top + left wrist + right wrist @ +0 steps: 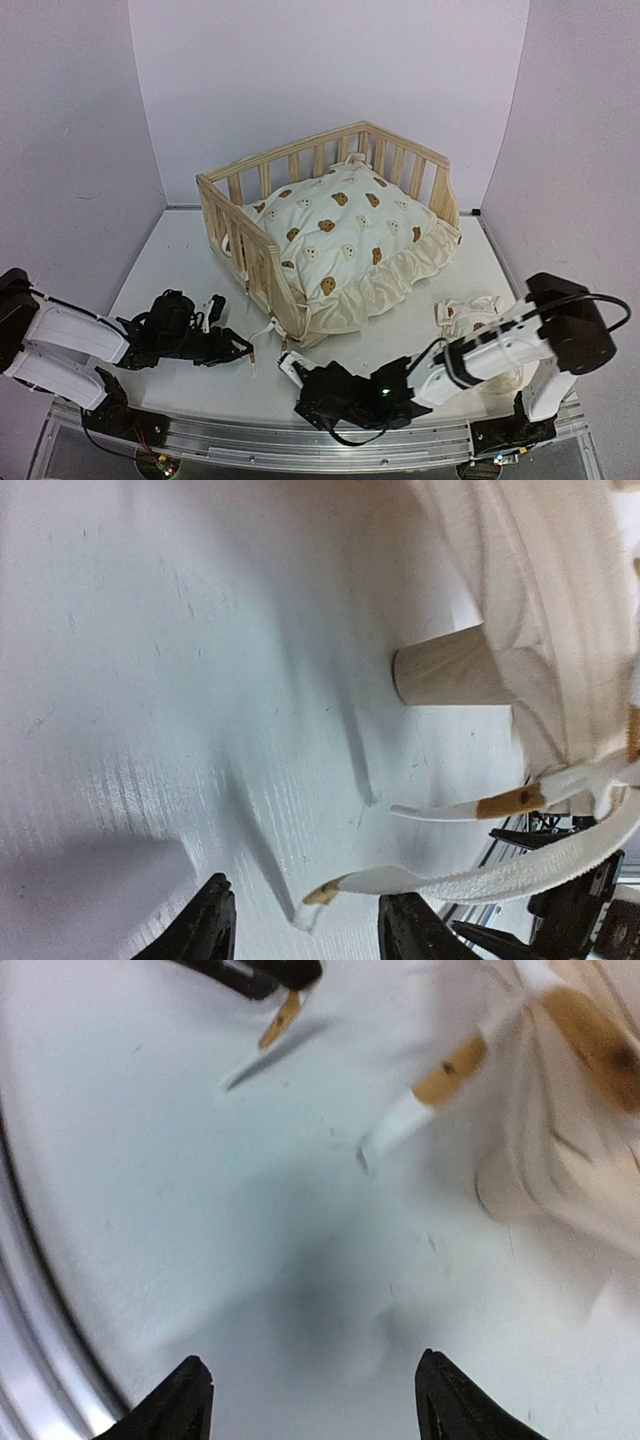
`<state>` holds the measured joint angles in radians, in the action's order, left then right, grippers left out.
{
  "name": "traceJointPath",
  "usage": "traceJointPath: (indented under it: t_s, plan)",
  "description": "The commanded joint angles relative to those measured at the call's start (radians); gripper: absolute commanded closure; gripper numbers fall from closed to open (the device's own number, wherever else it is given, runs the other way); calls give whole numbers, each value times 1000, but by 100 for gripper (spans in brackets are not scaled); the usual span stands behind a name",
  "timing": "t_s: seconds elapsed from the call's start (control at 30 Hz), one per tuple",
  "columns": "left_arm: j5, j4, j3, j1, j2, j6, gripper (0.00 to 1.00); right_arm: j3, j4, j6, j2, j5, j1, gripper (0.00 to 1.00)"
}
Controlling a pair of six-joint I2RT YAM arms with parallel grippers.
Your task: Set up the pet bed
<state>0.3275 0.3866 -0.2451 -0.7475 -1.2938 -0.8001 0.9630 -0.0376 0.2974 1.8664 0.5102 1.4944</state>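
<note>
2 arms low at the near edge. Left gripper (305, 895) is part-open, with a tie (480, 875) tip in the gap, not pinched. Right gripper (312, 1360) is wide and empty over the table (180, 260). Pet bed (262, 268) sits centre-far, cushion (345, 235) inside. Pillow (470, 312) lies near right.

My white desk (175, 260) carries the pet bed (262, 270) on its round feet. A small bear-print pillow (468, 312) lies right of it, and cushion ties (268, 330) trail off the front corner.
</note>
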Motion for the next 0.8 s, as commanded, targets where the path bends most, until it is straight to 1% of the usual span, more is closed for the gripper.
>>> traceJointPath:
  t_s: [0.0,0.07,0.1,0.13,0.17,0.27,0.33,0.43,0.53,0.63,0.77]
  plan:
    - [-104,-104,15,5,153,-41,47,-89,-254,169,-257,-151,9,19]
    - [-136,-197,-1,7,224,-44,41,-78,-304,147,-330,-150,8,10]
    - [-158,-265,-20,8,260,-40,34,-51,-326,118,-355,-136,6,7]
    - [-183,-327,-46,8,290,-27,24,-13,-354,95,-367,-106,0,4]
    - [-208,-414,-76,9,318,-11,20,27,-374,73,-373,-96,-15,2]
    - [-312,-625,-173,12,404,39,13,157,-406,28,-354,-101,-97,2]
    - [-373,-730,-231,15,458,58,11,231,-410,23,-333,-141,-159,2]
    - [-409,-822,-293,16,549,64,10,349,-406,-28,-278,-132,-195,2]
    - [-425,-881,-347,17,622,69,9,523,-444,-82,-177,-100,-205,2]
    - [-410,-914,-406,17,673,101,9,662,-501,-80,-89,-31,-213,2]
    - [-434,-964,-452,18,719,134,9,757,-509,-90,-25,38,-217,2]
